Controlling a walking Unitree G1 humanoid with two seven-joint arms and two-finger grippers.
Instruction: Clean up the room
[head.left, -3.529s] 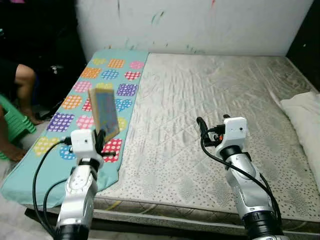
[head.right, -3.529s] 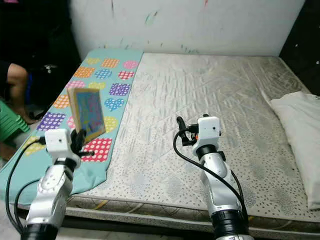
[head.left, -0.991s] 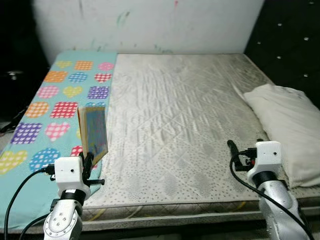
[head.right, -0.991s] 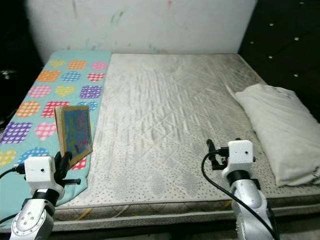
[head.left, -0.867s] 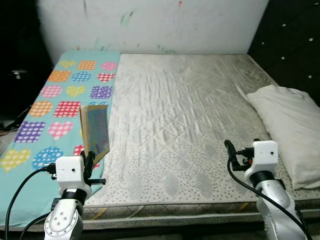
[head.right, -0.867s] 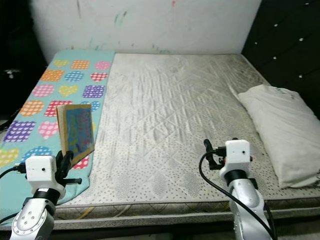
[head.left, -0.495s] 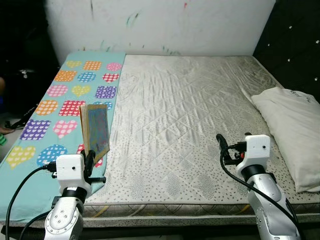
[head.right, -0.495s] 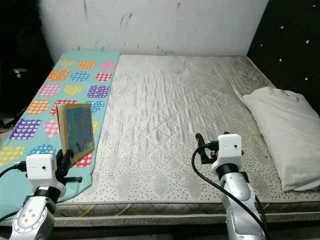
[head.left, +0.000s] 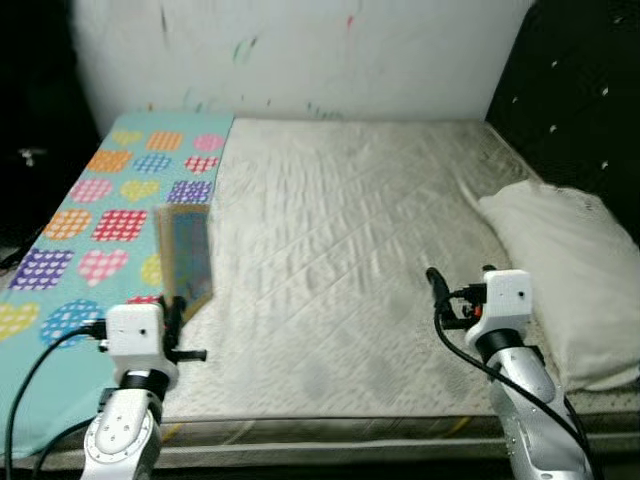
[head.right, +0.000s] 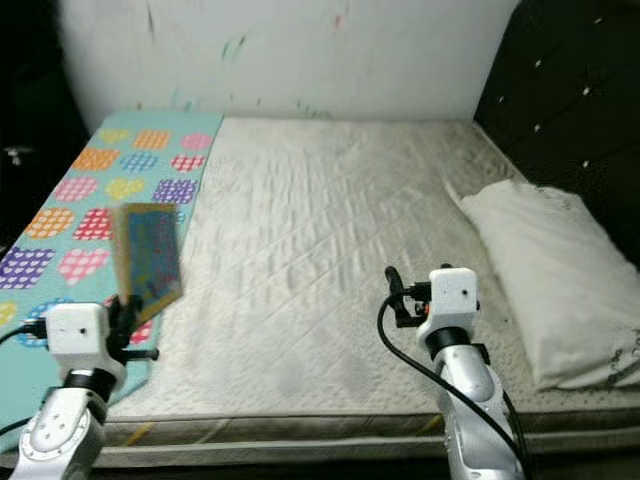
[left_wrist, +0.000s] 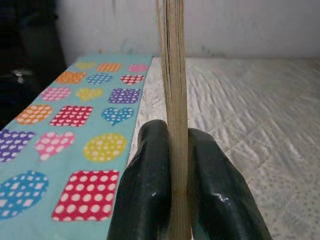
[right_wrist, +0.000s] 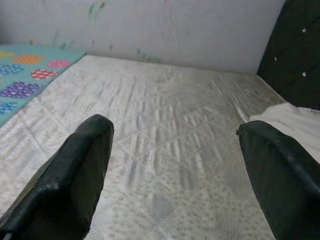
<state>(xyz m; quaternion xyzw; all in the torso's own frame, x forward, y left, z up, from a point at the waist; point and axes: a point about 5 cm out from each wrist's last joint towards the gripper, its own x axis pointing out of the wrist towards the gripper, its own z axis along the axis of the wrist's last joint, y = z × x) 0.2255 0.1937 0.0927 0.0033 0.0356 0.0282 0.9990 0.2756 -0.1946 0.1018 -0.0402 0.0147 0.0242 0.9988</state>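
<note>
We judge the tidy-up partly done: our left gripper (left_wrist: 172, 200) is clamped on the upright book (head.left: 186, 262), at about eight o'clock, probably awaiting stowing, while our right gripper (right_wrist: 170, 170) hangs spread and empty.

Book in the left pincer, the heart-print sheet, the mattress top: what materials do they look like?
Book: paper or card, matte; stacked yellowed page edges show between the left pincer fingers.
Heart-print sheet: thin woven fabric, likely cotton; lies flat, printed dots.
Mattress top: quilted textile with slight sheen; diamond stitching, wrinkles.
</note>
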